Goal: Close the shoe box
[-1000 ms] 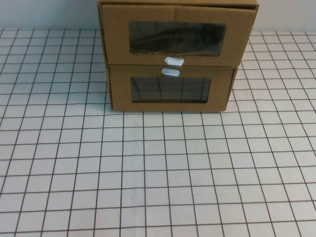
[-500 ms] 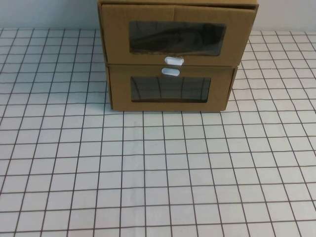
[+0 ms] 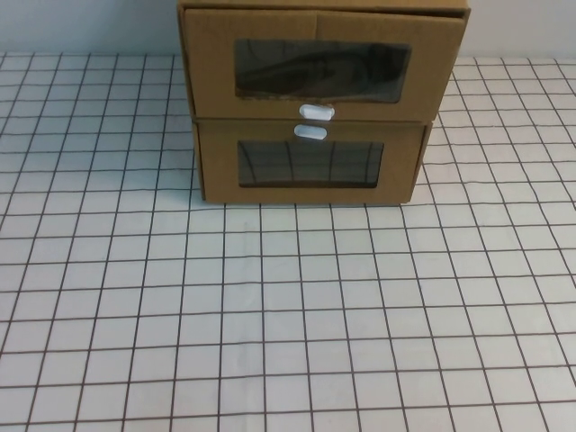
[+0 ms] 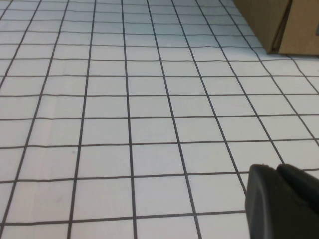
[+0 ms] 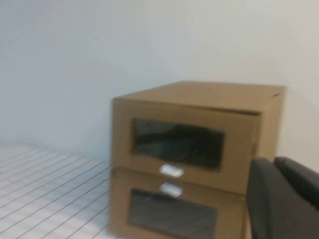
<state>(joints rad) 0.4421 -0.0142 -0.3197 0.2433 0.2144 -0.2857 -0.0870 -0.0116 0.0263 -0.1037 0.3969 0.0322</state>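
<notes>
The shoe box [image 3: 324, 67] is the upper of two stacked brown cardboard boxes at the table's far edge. Its white pull tab [image 3: 317, 111] sits below its clear window, and something dark lies behind that window. Its front is about flush with the lower box's front. The right wrist view shows the shoe box [image 5: 194, 129] from the front. Neither arm appears in the high view. My left gripper [image 4: 276, 167] is shut and empty low over the grid table, well short of the boxes. My right gripper [image 5: 273, 160] is shut and empty, raised in front of the stack.
The lower cardboard box [image 3: 310, 166] has its white tab [image 3: 310, 131] above its window. A white cloth with a black grid [image 3: 288, 315] covers the table. A pale wall [image 5: 99, 50] stands behind the boxes. A corner of the stack [image 4: 279, 25] shows in the left wrist view.
</notes>
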